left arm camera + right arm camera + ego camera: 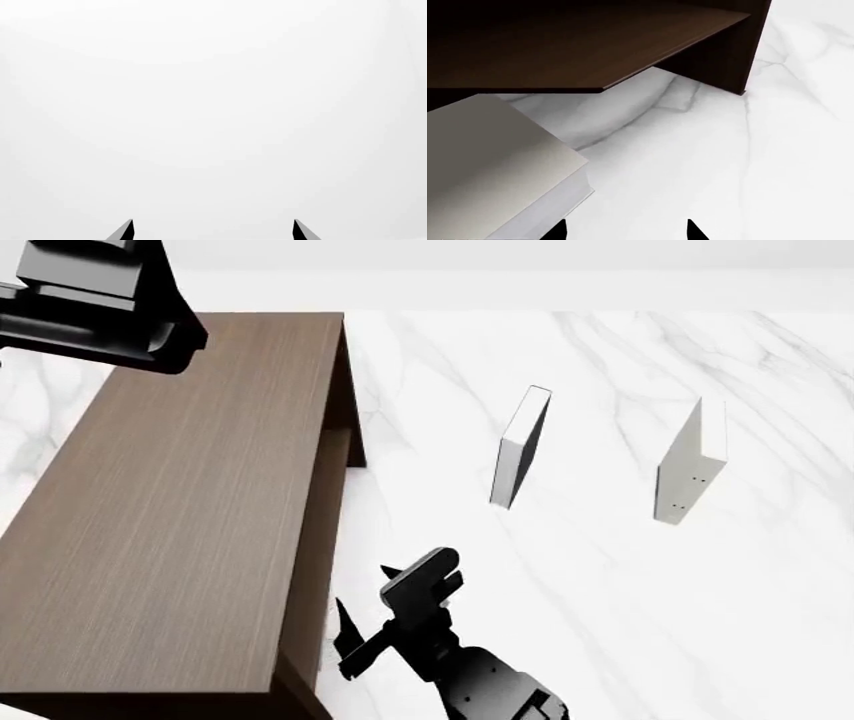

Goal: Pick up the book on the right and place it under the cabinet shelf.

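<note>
The white book (690, 462) with two dark dots on its pale spine stands upright on the marble floor at the right, far from both grippers. The dark brown cabinet (174, 510) fills the left of the head view. Its shelf board (580, 50) shows in the right wrist view. My right gripper (380, 610) is open and empty, low beside the cabinet's right side, and its tips (627, 231) are apart over bare marble. A pale grey-white flat slab like a book (494, 170) lies partly under the shelf board beside one tip. My left gripper (213, 230) is open, facing blank white.
A second book with a black face (518, 447) stands upright on the marble between the cabinet and the white book. My left arm (94, 300) hangs above the cabinet's far left corner. The cabinet's side wall (747, 45) stands on the marble floor (601, 620).
</note>
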`<state>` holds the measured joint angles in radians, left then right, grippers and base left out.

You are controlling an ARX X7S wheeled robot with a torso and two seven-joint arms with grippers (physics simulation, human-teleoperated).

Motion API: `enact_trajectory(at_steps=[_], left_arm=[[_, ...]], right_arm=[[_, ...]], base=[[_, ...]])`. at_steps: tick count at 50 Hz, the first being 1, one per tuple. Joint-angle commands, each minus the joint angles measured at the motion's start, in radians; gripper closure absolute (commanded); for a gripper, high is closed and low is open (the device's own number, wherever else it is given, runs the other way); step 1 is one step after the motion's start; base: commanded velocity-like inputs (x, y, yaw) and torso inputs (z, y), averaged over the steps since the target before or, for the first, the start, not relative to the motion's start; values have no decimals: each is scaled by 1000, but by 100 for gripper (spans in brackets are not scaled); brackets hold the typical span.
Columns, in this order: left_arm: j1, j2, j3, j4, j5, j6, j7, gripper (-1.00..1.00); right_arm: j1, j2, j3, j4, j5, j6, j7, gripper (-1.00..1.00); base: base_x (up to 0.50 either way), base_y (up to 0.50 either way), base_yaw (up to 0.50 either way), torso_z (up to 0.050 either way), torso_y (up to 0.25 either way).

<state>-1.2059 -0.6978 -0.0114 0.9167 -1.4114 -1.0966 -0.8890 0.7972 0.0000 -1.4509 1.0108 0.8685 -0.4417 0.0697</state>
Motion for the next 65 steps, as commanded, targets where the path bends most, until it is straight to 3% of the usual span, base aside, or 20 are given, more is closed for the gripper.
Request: enact_trajectory(at_steps=[1,10,28,65], left_arm=[[-8,-12,-2,2,-21,5,-12,-100],[-3,-3,11,0,-2,8,-7,-100],[16,5,27,0,30,21,8,-100],[74,18,80,-9,67,26,16,-100]], right_arm=[[-20,1,3,246,105,56,123,-100],[-27,17,31,263,116,25,119,-100],[-22,376,-5,-404,101,123,406,-100],[170,780,17,-1159,92,268,649,-100]], base=[[0,0,-5,0,-10],[0,-1,-3,-2,-5],[0,0,-1,-1,-3],[0,0,0,0,0]])
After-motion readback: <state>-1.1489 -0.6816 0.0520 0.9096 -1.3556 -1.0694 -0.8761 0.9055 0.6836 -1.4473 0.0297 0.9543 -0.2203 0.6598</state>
